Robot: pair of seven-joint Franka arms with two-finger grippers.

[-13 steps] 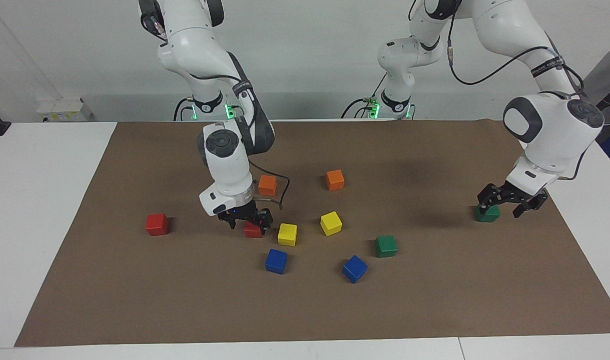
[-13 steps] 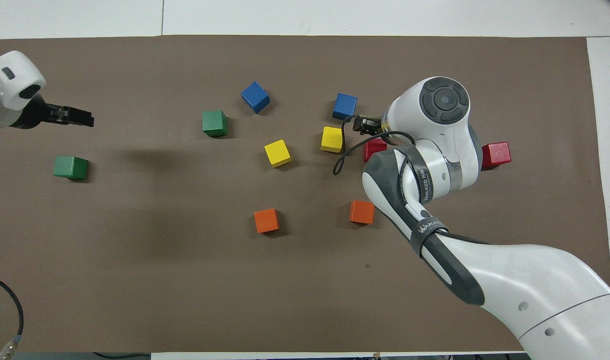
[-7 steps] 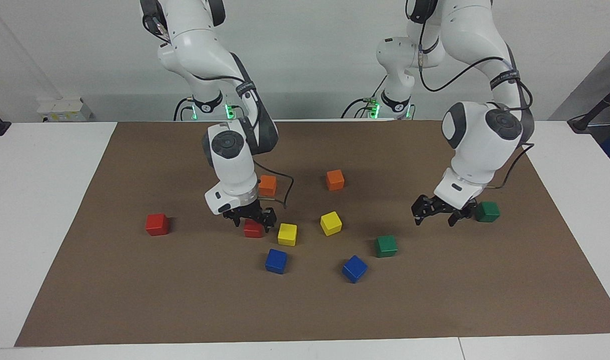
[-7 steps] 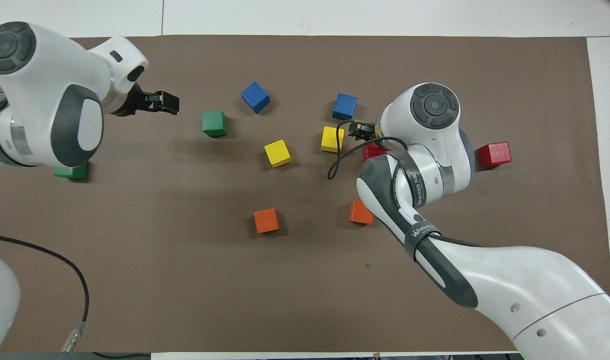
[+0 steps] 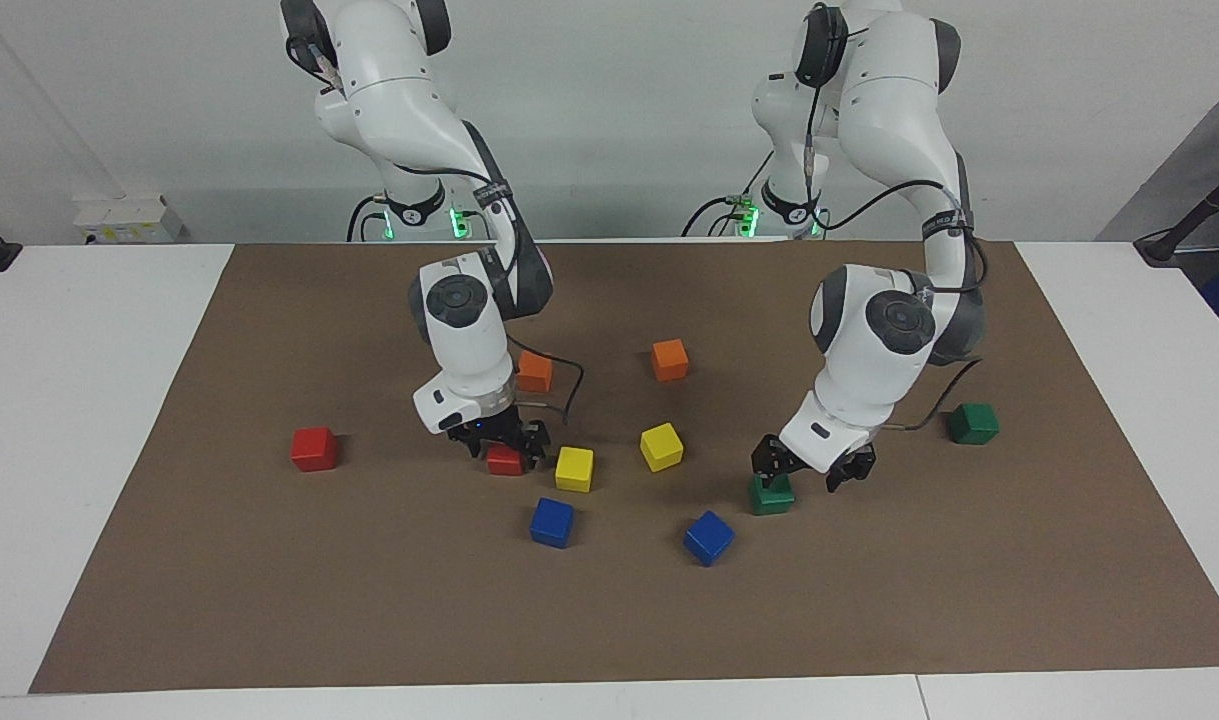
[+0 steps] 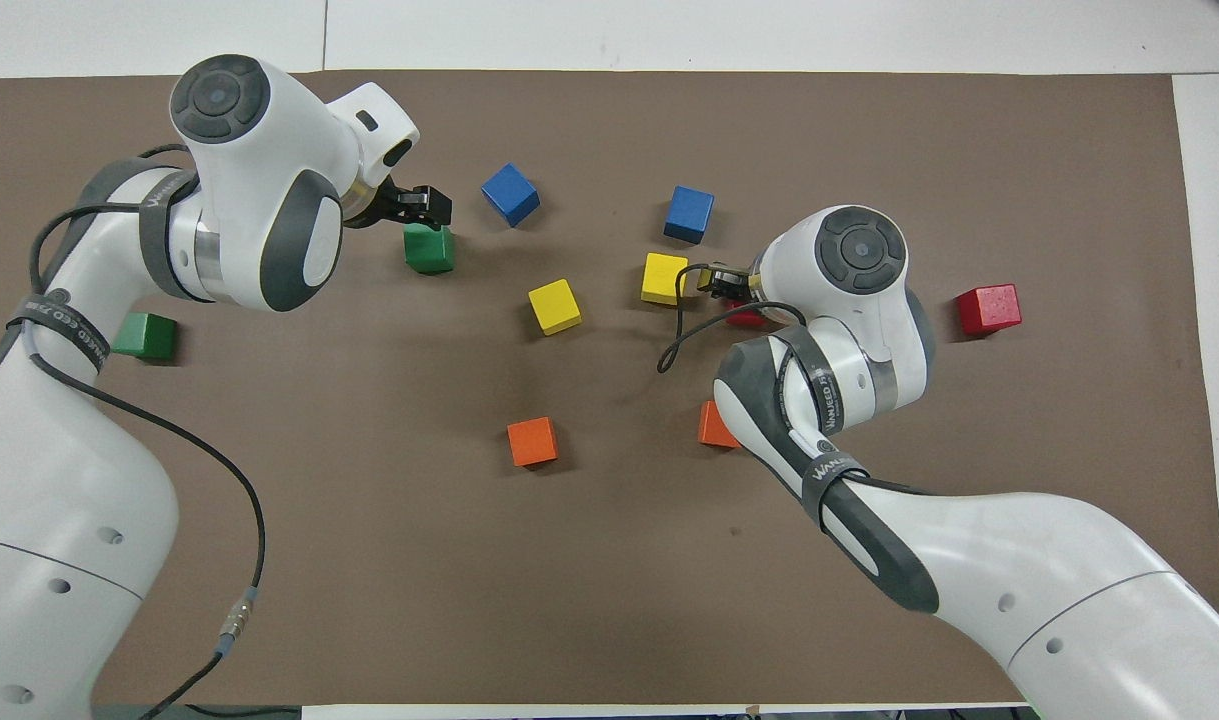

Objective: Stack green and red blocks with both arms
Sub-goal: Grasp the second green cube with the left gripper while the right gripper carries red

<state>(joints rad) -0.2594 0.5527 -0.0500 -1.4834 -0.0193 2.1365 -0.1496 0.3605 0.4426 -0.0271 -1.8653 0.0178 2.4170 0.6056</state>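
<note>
One red block (image 5: 505,460) lies on the brown mat beside a yellow cube. My right gripper (image 5: 501,441) is low over it, fingers open on either side; in the overhead view (image 6: 724,284) the arm hides most of this block (image 6: 745,319). The second red block (image 5: 314,449) (image 6: 988,308) lies alone toward the right arm's end. My left gripper (image 5: 809,468) (image 6: 419,205) is open just above one green block (image 5: 771,495) (image 6: 429,250), not holding it. The second green block (image 5: 973,423) (image 6: 145,336) lies toward the left arm's end.
Two orange cubes (image 5: 534,371) (image 5: 670,359) lie nearer to the robots. Two yellow cubes (image 5: 574,468) (image 5: 661,446) sit mid-mat between the grippers. Two blue cubes (image 5: 552,522) (image 5: 709,537) lie farther from the robots. The brown mat (image 5: 609,620) covers the white table.
My left arm has swung from the green block at its own end of the mat to over the green block near the middle. My right gripper has stayed at the red block.
</note>
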